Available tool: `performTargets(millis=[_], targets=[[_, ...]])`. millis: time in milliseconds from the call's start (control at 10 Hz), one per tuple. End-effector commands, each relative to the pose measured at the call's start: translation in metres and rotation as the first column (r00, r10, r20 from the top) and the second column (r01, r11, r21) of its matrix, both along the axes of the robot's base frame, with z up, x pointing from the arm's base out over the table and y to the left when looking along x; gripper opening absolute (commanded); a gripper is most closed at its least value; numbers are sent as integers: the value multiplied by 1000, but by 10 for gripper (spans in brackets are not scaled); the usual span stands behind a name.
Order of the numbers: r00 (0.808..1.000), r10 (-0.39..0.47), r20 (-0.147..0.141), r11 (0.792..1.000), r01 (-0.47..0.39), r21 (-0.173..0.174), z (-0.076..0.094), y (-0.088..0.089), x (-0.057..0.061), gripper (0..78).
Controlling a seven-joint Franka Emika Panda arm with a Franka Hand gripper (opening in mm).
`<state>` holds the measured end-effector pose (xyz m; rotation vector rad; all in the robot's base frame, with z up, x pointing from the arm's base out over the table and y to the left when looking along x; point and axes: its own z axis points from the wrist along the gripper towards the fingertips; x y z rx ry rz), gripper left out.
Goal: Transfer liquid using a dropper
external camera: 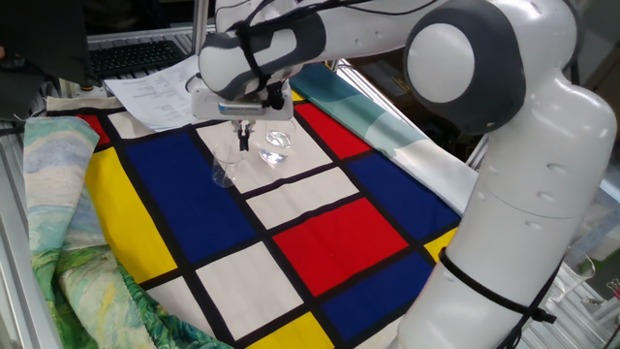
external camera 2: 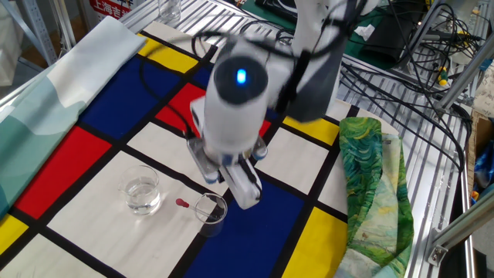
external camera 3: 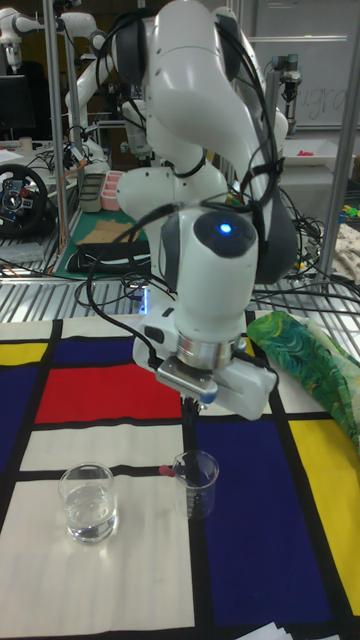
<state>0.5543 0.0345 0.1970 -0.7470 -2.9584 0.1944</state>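
A small clear glass (external camera 3: 195, 483) stands on the chequered cloth with the dropper (external camera 3: 163, 468) leaning in it, its small red bulb (external camera 2: 182, 203) sticking out over the rim toward the other glass. That wider glass (external camera 2: 143, 193) holds clear liquid (external camera 3: 90, 520). My gripper (external camera 3: 189, 425) hangs just above the small glass (external camera: 225, 173), fingers pointing down and close together with nothing between them. In the view from the far side the hand's body hides the fingertips.
Printed paper sheets (external camera: 170, 89) lie at one end of the cloth. A green patterned cloth (external camera 2: 370, 177) is bunched at the table's side. A pale blue-green cloth (external camera: 387, 131) runs along another edge, and cables (external camera 2: 401, 62) lie on the metal frame.
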Motion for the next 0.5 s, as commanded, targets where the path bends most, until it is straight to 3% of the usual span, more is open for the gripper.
performTargets(millis=[100,500], targets=[[999,18,-45,1000,-19,-13,-9,8,7,0],[999,20,-45,1000,-21,-11,-9,8,7,0]])
